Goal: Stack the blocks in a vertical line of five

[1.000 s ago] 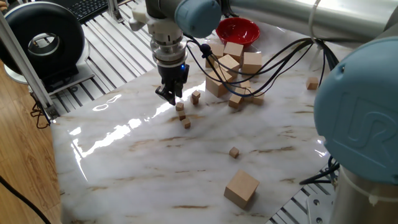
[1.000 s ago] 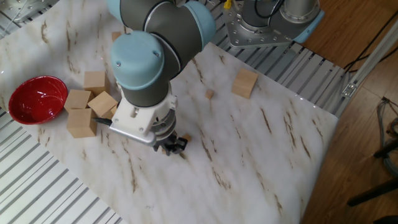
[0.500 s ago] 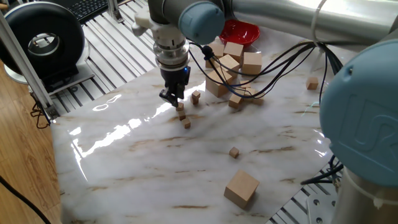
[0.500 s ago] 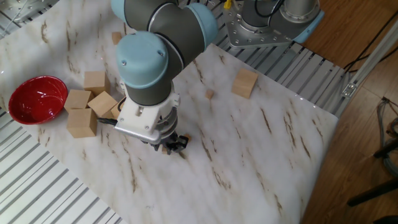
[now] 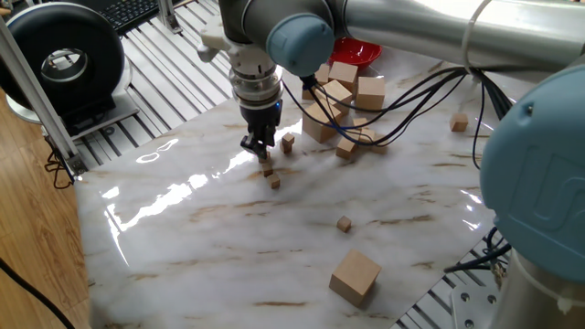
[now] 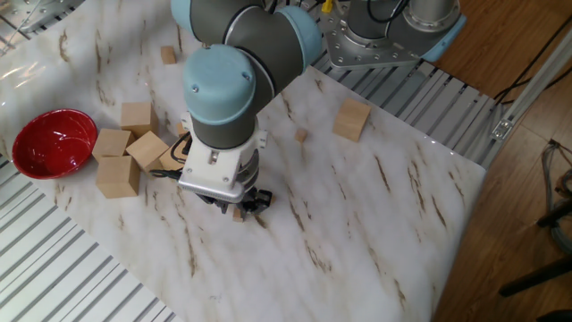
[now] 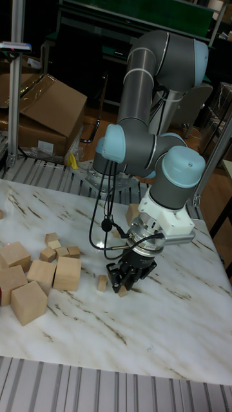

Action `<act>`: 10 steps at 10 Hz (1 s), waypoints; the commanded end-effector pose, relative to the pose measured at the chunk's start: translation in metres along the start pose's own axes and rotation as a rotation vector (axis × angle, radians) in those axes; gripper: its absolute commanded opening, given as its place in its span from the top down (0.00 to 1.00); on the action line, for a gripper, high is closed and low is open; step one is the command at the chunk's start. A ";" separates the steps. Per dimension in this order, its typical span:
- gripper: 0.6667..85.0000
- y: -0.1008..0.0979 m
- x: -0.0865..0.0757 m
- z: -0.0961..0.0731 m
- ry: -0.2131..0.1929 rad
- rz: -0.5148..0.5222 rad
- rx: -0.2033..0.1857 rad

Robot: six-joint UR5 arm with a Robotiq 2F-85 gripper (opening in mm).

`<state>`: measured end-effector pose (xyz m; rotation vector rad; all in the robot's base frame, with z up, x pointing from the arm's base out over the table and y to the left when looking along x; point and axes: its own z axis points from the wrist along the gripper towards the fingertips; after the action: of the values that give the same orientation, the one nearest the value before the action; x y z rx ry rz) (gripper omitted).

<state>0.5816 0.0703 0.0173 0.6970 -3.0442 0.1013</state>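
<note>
End effector (image 5: pixel 259 148) down over the marble counter (image 5: pixel 201 247), fingers at a tiny block (image 5: pixel 266 159); more tiny blocks (image 5: pixel 274 183) just beside it, another (image 5: pixel 344 223) well apart.

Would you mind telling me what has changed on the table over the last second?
The tool has come down and shifted slightly right in the one fixed view, closing in on the tiny blocks beneath it. Whether it has gripped one cannot be told. The loose block, the large cube, the cube pile and the red bowl stayed put.
</note>
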 end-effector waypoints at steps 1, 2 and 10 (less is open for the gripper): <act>0.58 0.002 0.000 -0.004 -0.006 -0.005 0.000; 0.58 0.003 0.000 -0.006 -0.001 -0.009 0.000; 0.57 0.009 0.001 -0.003 -0.006 -0.020 -0.010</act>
<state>0.5777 0.0757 0.0203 0.7298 -3.0378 0.1015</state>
